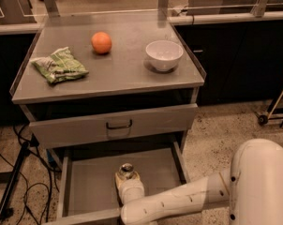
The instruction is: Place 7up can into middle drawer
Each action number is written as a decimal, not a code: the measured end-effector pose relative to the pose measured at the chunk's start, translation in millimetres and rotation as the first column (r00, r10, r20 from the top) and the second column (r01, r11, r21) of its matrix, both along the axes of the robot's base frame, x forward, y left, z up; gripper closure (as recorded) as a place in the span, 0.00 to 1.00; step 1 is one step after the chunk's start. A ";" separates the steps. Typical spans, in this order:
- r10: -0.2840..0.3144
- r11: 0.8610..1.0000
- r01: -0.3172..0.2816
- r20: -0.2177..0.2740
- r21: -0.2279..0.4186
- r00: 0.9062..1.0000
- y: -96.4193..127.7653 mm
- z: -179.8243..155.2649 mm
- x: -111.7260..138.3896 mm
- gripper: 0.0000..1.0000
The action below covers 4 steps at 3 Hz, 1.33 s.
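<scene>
The 7up can [126, 171] shows only its silver top. It stands upright inside the open middle drawer [90, 182], near the middle of the grey floor. My gripper [128, 185] is at the can, wrapped around its body from the front, so the green and white side is hidden. My cream arm [179, 203] reaches in from the lower right over the drawer's front edge.
Above the open drawer is a shut drawer front with a black loop handle [119, 124]. On the cabinet top lie a green and white snack bag [60, 65], an orange fruit [101, 42] and a white bowl [164, 55]. Black cables [19, 172] lie on the floor at left.
</scene>
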<state>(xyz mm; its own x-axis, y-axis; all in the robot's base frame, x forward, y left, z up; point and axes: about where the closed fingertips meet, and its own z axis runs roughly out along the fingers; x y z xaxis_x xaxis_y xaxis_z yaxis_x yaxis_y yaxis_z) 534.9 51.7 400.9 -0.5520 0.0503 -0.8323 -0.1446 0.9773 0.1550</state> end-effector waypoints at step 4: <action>-0.022 0.999 0.022 -0.014 0.023 1.000 2.0 -2.5 -14.3 0.76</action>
<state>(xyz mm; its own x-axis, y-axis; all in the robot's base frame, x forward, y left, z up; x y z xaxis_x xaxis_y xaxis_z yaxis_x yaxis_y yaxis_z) 520.6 53.7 398.4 -0.5619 0.0818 -0.8232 -0.1211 0.9762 0.1797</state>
